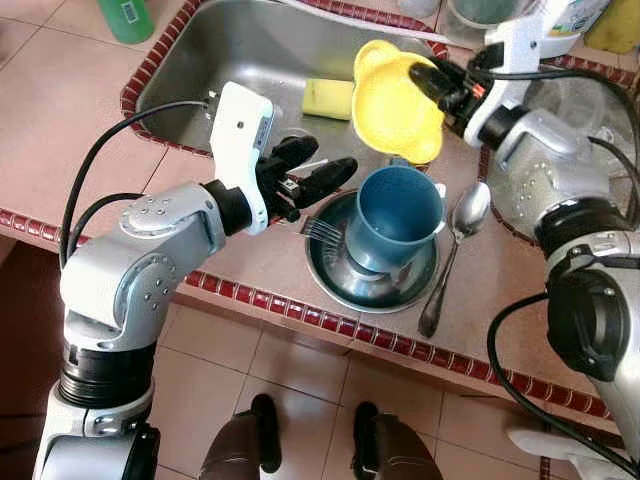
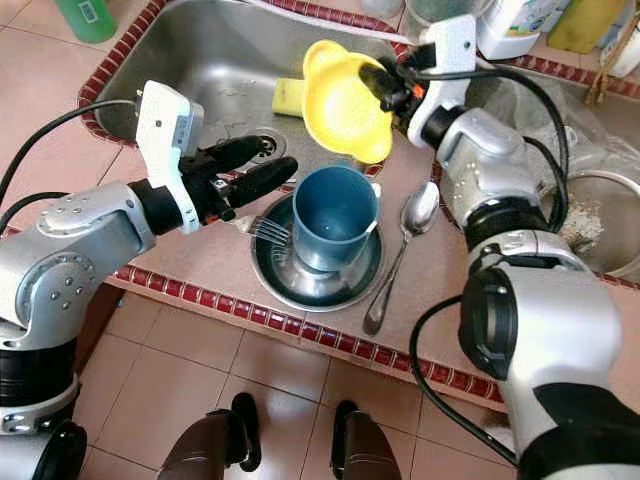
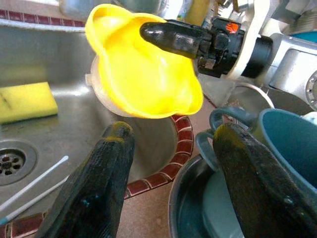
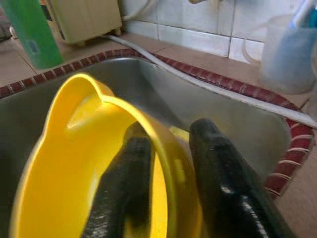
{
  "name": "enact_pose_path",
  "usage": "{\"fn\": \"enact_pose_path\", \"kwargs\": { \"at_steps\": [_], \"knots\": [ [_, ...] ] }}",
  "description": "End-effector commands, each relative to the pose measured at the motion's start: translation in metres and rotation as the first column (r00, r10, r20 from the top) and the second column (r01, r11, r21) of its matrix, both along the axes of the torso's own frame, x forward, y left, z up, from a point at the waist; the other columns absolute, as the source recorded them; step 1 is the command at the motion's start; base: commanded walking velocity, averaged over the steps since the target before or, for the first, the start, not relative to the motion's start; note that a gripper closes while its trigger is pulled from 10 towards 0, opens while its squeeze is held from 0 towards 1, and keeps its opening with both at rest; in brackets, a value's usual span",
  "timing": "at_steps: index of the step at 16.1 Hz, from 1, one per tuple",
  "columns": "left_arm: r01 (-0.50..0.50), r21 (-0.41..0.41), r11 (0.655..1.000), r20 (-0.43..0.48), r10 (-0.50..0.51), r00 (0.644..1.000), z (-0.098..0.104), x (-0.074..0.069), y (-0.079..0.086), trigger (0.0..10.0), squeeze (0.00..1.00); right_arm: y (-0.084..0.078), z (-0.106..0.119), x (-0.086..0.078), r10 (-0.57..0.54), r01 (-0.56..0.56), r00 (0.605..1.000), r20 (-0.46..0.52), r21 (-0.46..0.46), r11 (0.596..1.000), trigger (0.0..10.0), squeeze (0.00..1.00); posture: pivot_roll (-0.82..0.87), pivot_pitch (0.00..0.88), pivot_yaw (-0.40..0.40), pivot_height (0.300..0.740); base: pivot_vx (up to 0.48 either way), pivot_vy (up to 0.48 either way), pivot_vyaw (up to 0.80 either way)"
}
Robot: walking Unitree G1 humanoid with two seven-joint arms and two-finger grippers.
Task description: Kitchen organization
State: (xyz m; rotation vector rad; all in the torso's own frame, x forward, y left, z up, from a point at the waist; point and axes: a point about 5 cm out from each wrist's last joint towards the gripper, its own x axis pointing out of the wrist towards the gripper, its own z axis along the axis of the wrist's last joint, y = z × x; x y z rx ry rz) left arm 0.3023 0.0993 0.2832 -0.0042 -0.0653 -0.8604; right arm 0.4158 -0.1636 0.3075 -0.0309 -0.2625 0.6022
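While the right gripper point(image 1: 432, 80) is pinching the rim of the yellow bowl point(image 1: 392, 100) between its fingers, tilted over the sink point(image 1: 210, 60) edge, the left gripper point(image 1: 315, 168) is hovering with fingers spread beside the blue cup point(image 1: 395, 215) in a metal bowl point(image 1: 340, 275) on the counter point(image 1: 250, 255).

Left arm bent at the elbow, forearm reaching forward and inward, left gripper point(image 1: 318, 172) held level with its two black fingers point(image 3: 99, 183) spread apart, nothing between them. Right arm reaches forward from the right side, wrist turned inward, right gripper point(image 1: 428, 78) pointing toward the left with fingers point(image 4: 218, 173) closed on the rim of the yellow bowl point(image 1: 393, 100), one finger inside, one outside. Bowl held tilted, off the surface.
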Motion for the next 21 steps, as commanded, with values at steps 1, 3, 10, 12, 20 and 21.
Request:
{"fn": "enact_pose_path", "kwargs": {
  "at_steps": [1, 3, 10, 12, 20, 21],
  "knots": [
    [0.016, 0.006, 1.0, 0.014, -0.016, 1.0, 0.003, -0.005, -0.002, 10.0, 0.0, 0.004, 0.008, -0.001, 0.026, -0.026, 0.999, 0.023, -0.001, 1.0, 10.0, 1.0, 0.0, 0.372, -0.047, 0.74, 0.0, 0.0, 0.0],
    [0.007, 0.008, 1.0, 0.013, -0.007, 1.0, 0.003, -0.005, 0.001, 10.0, 0.0, 0.008, 0.014, 0.0, 0.039, -0.04, 0.999, 0.036, 0.025, 0.999, 10.0, 1.0, 0.01, 0.37, -0.049, 0.74, 0.0, 0.0, 0.0],
    [-0.007, 0.003, 1.0, 0.016, 0.007, 1.0, 0.005, -0.006, 0.003, 10.0, 0.0, 0.01, 0.022, 0.0, 0.03, -0.031, 0.998, 0.057, 0.006, 1.0, 10.0, 1.0, 0.02, 0.368, -0.052, 0.74, 0.0, 0.0, 0.0],
    [-0.008, 0.002, 1.0, 0.016, 0.007, 1.0, 0.005, -0.006, 0.004, 10.0, 0.0, 0.01, 0.022, 0.0, 0.033, -0.033, 0.998, 0.055, 0.004, 0.999, 10.0, 1.0, 0.02, 0.369, -0.054, 0.74, 0.0, 0.0, 0.0],
    [-0.007, -0.005, 1.0, 0.017, 0.007, 1.0, 0.006, -0.006, 0.002, 10.0, 0.0, 0.011, 0.02, 0.0, 0.043, -0.042, 0.998, 0.045, -0.034, 0.999, 10.0, 1.0, 0.02, 0.372, -0.058, 0.74, 0.0, 0.0, 0.0],
    [-0.007, -0.005, 1.0, 0.017, 0.007, 1.0, 0.006, -0.006, 0.003, 10.0, 0.0, 0.011, 0.02, 0.0, 0.042, -0.041, 0.998, 0.045, -0.034, 0.999, 10.0, 1.0, 0.02, 0.371, -0.057, 0.74, 0.0, 0.0, 0.0]
  ]
}}
